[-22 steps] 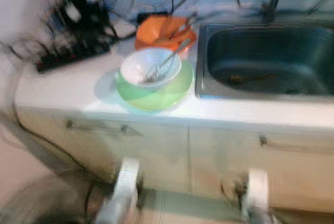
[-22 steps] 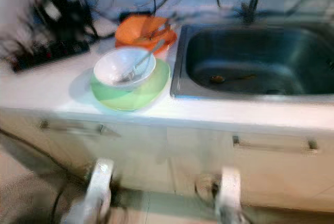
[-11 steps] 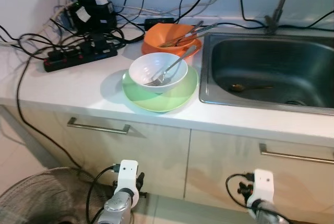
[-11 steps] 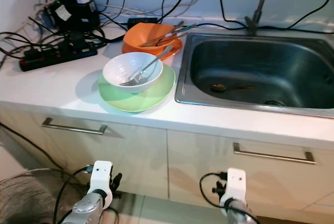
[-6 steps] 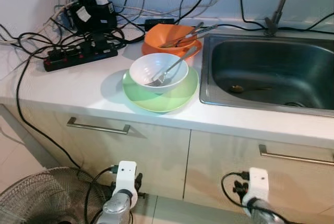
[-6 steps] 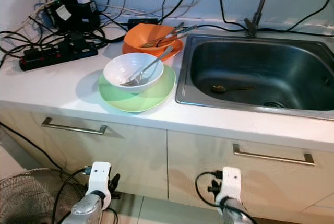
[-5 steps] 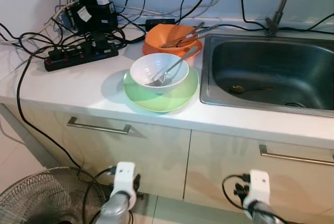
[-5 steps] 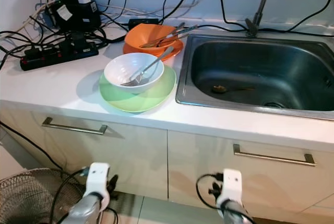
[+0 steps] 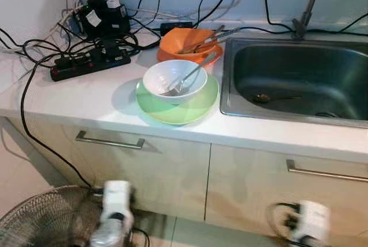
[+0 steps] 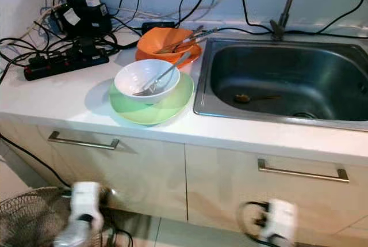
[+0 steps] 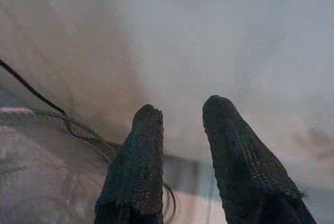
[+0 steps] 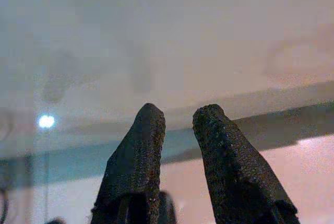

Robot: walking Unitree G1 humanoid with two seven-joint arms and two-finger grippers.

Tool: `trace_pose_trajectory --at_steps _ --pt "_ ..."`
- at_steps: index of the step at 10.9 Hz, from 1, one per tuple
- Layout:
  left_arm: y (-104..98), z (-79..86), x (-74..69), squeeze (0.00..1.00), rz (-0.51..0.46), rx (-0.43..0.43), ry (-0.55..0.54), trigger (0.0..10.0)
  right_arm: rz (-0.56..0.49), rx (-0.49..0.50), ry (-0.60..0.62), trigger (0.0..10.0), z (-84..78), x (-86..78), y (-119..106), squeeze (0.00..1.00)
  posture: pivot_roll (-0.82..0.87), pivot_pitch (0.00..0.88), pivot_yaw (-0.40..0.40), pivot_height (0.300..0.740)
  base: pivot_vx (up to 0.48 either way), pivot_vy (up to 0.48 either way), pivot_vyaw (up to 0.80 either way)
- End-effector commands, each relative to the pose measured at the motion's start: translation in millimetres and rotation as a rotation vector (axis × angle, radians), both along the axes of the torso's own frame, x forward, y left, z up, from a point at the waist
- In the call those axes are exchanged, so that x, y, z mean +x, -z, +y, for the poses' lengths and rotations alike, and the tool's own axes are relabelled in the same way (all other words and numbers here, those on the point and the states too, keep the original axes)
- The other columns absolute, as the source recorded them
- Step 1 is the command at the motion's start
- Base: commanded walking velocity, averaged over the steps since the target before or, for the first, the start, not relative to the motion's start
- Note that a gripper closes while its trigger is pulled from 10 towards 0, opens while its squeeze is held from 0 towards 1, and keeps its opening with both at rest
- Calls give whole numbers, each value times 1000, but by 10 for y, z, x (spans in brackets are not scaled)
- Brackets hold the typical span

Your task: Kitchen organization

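A white bowl (image 9: pixel 174 80) with a fork in it sits on a green plate (image 9: pixel 190 106) on the white counter (image 9: pixel 86 94), just left of the steel sink (image 9: pixel 299 65). Behind it an orange bowl (image 9: pixel 187 41) holds several utensils. One spoon (image 9: pixel 270 97) lies in the sink basin. Both arms hang low in front of the cabinet, blurred: left arm (image 9: pixel 115 206), right arm (image 9: pixel 309 227). My left gripper (image 11: pixel 180 110) and right gripper (image 12: pixel 177 114) each show a narrow gap between the fingers, with nothing held.
A black power strip (image 9: pixel 89 63) and tangled cables (image 9: pixel 109 14) cover the counter's back left. The faucet (image 9: pixel 307 5) rises behind the sink. Two drawer handles (image 9: pixel 109 141) (image 9: pixel 325 171) run along the cabinet front. A floor fan (image 9: pixel 46 218) stands at the lower left.
The picture has sharpened from a blur. Both arms have moved outward, and now show motion blur. The dishes have not moved.
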State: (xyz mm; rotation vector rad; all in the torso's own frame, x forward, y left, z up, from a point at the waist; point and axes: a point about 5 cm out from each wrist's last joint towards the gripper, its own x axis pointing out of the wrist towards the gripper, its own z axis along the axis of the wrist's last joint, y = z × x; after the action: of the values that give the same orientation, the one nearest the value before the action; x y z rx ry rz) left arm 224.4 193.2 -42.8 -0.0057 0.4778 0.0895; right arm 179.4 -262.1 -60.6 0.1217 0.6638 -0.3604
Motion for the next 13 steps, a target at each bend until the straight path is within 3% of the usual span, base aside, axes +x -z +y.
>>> trace_pose_trajectory --at_steps 1,4,7,9,10,12,13 --pt "-52 91 -8 0 -53 18 -44 10000 -34 -25 54 10000 -86 -41 -30 0 69 8 110 740 0 0 0" --pt "-224 265 -80 0 -205 55 -136 10000 -157 -132 210 10000 -380 -180 -178 0 67 26 109 740 0 0 0" --pt "-471 371 -210 0 -332 97 -187 10000 -276 -251 270 10000 -489 -417 -332 0 44 70 119 740 0 0 0" --pt "-605 423 -261 0 -375 116 -226 10000 -327 -397 376 10000 -611 -596 -523 0 34 80 119 740 0 0 0" --pt "-717 488 -285 0 -416 138 -250 10000 -380 -568 496 10000 -778 -760 -840 0 29 90 119 740 0 0 0" --pt "-885 557 -307 0 -462 160 -307 10000 -447 -672 569 10000 -824 -781 -1183 0 23 95 119 740 0 0 0" --pt "-1129 589 -304 0 -532 196 -343 10000 -568 -827 642 10000 -793 -638 -1788 0 16 101 113 740 0 0 0"
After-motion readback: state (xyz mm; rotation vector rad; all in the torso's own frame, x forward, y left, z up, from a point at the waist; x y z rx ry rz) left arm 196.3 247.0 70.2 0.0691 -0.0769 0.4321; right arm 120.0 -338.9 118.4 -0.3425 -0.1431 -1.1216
